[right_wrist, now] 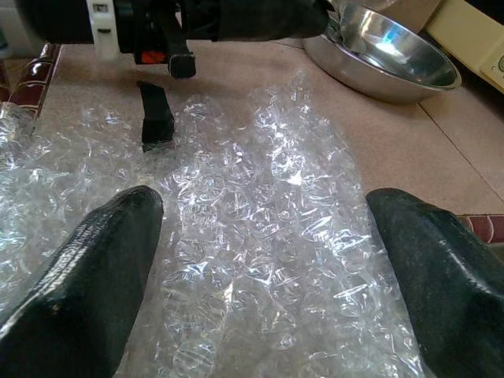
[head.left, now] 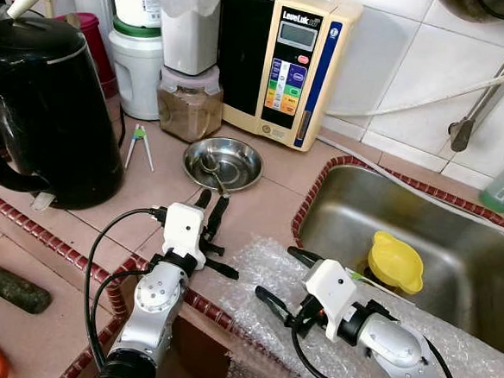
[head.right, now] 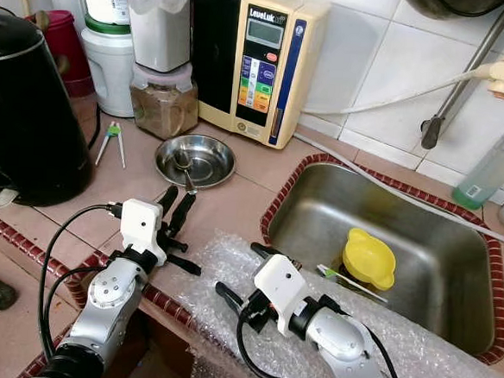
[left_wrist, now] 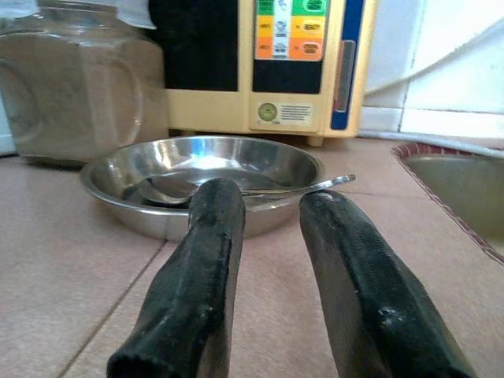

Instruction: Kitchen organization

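I hold my left gripper (head.left: pixel 214 205) low on the desk, fingers slightly parted and empty, aimed at the shallow round steel bowl (head.left: pixel 224 162) holding a metal spoon (head.left: pixel 212 171) just beyond. My right gripper (head.left: pixel 279 276) hovers spread wide above the clear bubble wrap sheet (head.left: pixel 267 281). I judge the reach is under way; next, ease forward to the rim.

White wall tiles (head.left: pixel 399 69) back a pinkish tiled surface (head.left: pixel 148 190) edged in dark red trim (head.left: pixel 49 242); a steel sink (head.left: pixel 363 214) sits at its right end.
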{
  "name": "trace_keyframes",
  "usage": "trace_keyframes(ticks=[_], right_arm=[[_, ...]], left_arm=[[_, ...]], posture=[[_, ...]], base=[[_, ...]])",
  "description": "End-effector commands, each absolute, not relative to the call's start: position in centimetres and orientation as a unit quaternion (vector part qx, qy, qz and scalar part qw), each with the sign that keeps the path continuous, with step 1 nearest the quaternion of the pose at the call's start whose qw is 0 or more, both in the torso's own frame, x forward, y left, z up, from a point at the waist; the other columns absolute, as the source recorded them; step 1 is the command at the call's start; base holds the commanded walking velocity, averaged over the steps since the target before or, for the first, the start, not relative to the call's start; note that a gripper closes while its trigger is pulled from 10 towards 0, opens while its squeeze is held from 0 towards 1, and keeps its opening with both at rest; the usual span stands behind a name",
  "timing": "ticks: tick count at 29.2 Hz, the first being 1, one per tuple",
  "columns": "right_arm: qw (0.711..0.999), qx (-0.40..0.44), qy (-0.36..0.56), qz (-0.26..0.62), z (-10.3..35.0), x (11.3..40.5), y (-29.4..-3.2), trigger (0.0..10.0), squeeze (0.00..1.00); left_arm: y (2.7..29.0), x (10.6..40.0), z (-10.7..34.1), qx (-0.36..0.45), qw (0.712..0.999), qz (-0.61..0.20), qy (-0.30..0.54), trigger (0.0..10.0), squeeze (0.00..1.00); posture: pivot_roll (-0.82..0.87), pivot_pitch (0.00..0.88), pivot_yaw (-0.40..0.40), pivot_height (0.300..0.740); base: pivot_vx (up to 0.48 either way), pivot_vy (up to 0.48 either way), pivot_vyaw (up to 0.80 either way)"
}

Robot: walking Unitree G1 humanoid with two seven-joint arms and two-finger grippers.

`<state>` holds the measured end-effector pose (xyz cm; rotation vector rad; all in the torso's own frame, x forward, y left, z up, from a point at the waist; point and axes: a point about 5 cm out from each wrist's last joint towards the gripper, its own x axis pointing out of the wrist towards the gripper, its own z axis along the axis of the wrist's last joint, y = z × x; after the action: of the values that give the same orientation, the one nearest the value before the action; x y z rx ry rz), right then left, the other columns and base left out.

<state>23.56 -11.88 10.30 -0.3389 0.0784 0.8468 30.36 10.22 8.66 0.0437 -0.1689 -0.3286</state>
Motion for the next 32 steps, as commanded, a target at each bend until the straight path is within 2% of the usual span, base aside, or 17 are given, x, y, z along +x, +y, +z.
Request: trace_keyframes(ticks=[1, 23, 24, 25, 32], right_arm=[[0.9, -0.173, 0.039, 0.398, 10.4, 23.8, -12.4, 10.0, 0.0], [0.906, -0.174, 0.035, 0.384, 10.5, 24.1, -12.7, 10.0, 0.0], [0.906, -0.174, 0.034, 0.383, 10.5, 24.1, -12.8, 10.0, 0.0], [0.906, -0.175, 0.034, 0.383, 10.5, 24.1, -12.8, 10.0, 0.0], [0.908, -0.175, 0.035, 0.38, 10.5, 24.0, -12.7, 10.0, 0.0]], left_arm=[[9.4, 30.4, 8.9, 0.041, 0.977, -0.184, -0.095, 10.0, 1.0], [8.4, 30.3, 8.7, 0.099, 0.966, -0.206, -0.121, 10.0, 1.0], [8.2, 30.3, 8.7, 0.094, 0.965, -0.213, -0.12, 10.0, 0.63], [8.1, 30.2, 8.7, 0.092, 0.964, -0.215, -0.124, 10.0, 0.0], [7.1, 30.4, 9.1, 0.122, 0.956, -0.22, -0.149, 10.0, 0.0]], posture=[[0.13, 0.0, -0.058, 0.74], [0.13, 0.0, -0.048, 0.74], [0.13, 0.0, -0.048, 0.74], [0.13, 0.0, -0.048, 0.74], [0.12, 0.0, -0.047, 0.74]], base=[[0.0, 0.0, 0.0], [0.0, 0.0, 0.0], [0.0, 0.0, 0.0], [0.0, 0.0, 0.0], [0.0, 0.0, 0.0]])
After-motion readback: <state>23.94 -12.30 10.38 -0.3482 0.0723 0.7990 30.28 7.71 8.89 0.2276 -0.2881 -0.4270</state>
